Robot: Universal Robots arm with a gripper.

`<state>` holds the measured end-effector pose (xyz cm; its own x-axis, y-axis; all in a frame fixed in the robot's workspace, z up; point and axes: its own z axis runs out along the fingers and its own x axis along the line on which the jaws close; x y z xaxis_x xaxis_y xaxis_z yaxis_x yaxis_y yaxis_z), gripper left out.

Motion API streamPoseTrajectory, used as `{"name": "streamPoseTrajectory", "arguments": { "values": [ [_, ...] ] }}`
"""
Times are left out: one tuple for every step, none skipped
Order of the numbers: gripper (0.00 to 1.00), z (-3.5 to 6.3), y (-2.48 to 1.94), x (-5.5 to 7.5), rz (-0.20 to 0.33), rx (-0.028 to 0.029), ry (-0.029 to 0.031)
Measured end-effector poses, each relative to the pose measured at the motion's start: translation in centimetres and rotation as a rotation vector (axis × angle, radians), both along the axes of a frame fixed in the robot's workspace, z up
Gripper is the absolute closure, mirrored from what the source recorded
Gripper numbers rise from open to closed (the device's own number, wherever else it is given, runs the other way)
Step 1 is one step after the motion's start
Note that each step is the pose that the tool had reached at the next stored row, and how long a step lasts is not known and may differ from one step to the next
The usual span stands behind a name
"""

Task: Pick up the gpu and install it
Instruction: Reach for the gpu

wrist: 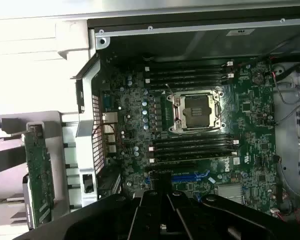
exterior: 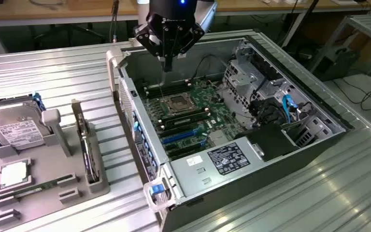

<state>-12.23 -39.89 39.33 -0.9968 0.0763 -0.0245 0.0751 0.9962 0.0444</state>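
Black two-fingered gripper sits closest to the wrist camera. Its dark linkage fans out above the fingers, which are pressed together with nothing between them. In the exterior view the arm drops in from above with its wrist upright. The fingers point straight down over the far end of the open black-and-silver computer case, above the green motherboard near its rows of black memory slots. The silver square processor socket lies open just past the fingertips.

The gpu, a flat green circuit-board card, stands on edge in a slot of the grey plastic holder. The holder rests on the ribbed metal table by its edge at the exterior view's left, beside the case and well apart from the gripper.

A boxy silver hard drive in the same holder carries a white label, and the silver power supply at the case's near end carries a black one. The print on both is too small to read, as is the white lettering on the motherboard beside the blue slot.
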Motion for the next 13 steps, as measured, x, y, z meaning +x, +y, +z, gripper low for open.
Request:
{"name": "streamPoseTrajectory", "arguments": {
  "values": [
    [0.89, 0.00, -0.01, -0.2, 0.000, 0.0000, 0.0000],
    [0.89, 0.00, -0.01, -0.4, 0.000, 0.0000, 0.0000],
    [0.89, 0.00, -0.01, -0.6, 0.000, 0.0000, 0.0000],
    [0.89, 0.00, -0.01, -0.9, 0.000, 0.0000, 0.0000],
    [0.89, 0.00, -0.01, -1.1, 0.000, 0.0000, 0.0000],
    [0.89, 0.00, -0.01, -1.3, 0.000, 0.0001, 0.0000],
    [0.89, 0.00, -0.01, -1.4, 0.000, 0.0000, 0.0000],
    [0.89, 0.00, -0.01, -1.5, 0.000, 0.0000, 0.0000],
    [0.89, 0.00, -0.01, -1.6, 0.000, 0.0000, 0.0000],
    [0.89, 0.00, -0.01, -1.8, 0.001, 0.0000, 0.0000],
    [0.89, 0.00, -0.01, -1.9, 0.001, 0.0000, 0.0001],
    [0.89, 0.00, -0.01, -2.0, 0.001, -0.0001, 0.0001],
    [0.89, 0.00, -0.01, -2.2, 0.001, -0.0001, 0.0001]
  ]
}}
